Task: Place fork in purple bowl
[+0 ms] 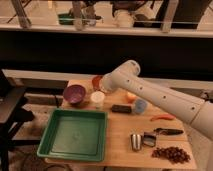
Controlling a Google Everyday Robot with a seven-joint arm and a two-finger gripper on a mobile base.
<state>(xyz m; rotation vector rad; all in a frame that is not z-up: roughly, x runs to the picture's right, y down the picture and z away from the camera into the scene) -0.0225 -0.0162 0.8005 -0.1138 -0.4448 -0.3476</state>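
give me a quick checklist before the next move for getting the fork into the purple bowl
1. Purple bowl in view, upright, back left of the table: ok.
2. Purple bowl's inside free of other things: ok.
3. Fork located: cannot tell. A dark-handled utensil lies front right, but its type is unclear.
4. Tool located, at the back of the table by the orange-red bowl: ok.
5. Fork in the tool: cannot tell.
6. Room beside the purple bowl: not ok. The white cup stands close on its right.

Round, dark purple bowl (74,93) stands upright, the tool (104,83) close beside.
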